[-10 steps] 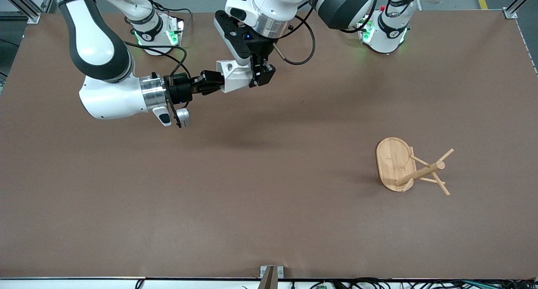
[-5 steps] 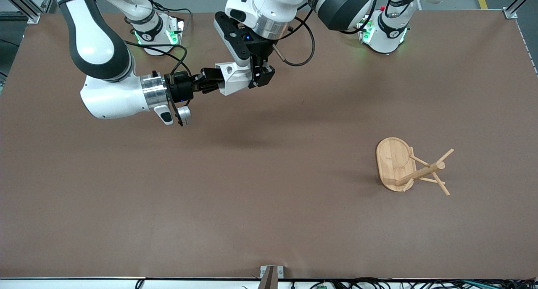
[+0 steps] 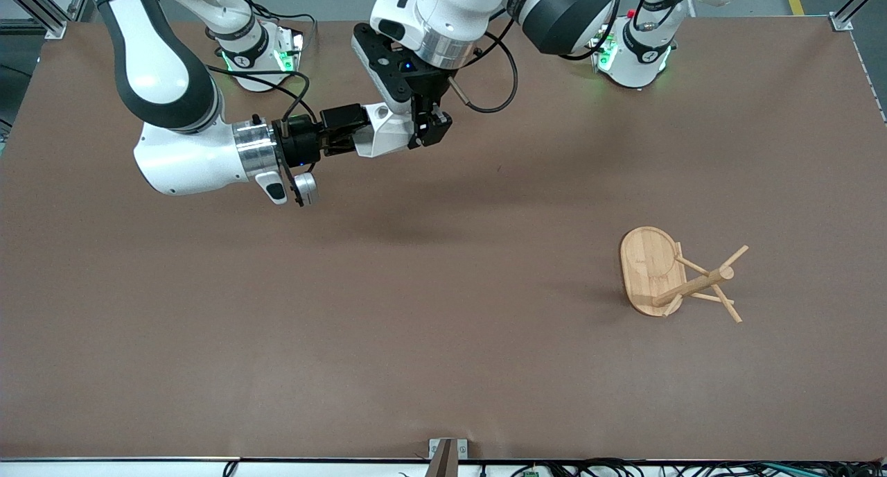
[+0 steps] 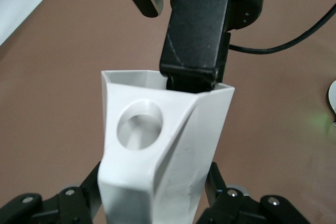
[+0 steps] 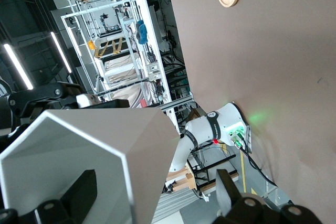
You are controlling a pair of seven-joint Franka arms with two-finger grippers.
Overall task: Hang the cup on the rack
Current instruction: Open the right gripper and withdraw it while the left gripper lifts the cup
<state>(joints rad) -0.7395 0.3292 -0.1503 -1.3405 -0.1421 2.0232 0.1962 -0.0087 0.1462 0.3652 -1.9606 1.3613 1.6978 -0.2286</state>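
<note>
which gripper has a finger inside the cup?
The right gripper: one finger sits inside the cup's mouth, the other outside its wall. The left gripper clamps the cup's body from outside, near the base.

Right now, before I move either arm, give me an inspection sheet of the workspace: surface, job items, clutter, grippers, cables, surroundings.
Surface: brown table, bare apart from the rack.
Cup: white faceted cup held in the air between both grippers, over the table near the robot bases; handle hole shows in the left wrist view.
Rack: bamboo rack toward the left arm's end, nearer the front camera than the cup; no cup on its pegs.
Clutter: nothing seen.
Left gripper: shut on the cup's body.
Right gripper: at the cup's rim, one finger inside; grip not clear.
Cables: black cables loop off both wrists, clear of the cup.
Surroundings: metal shelving in the right wrist view.
</note>
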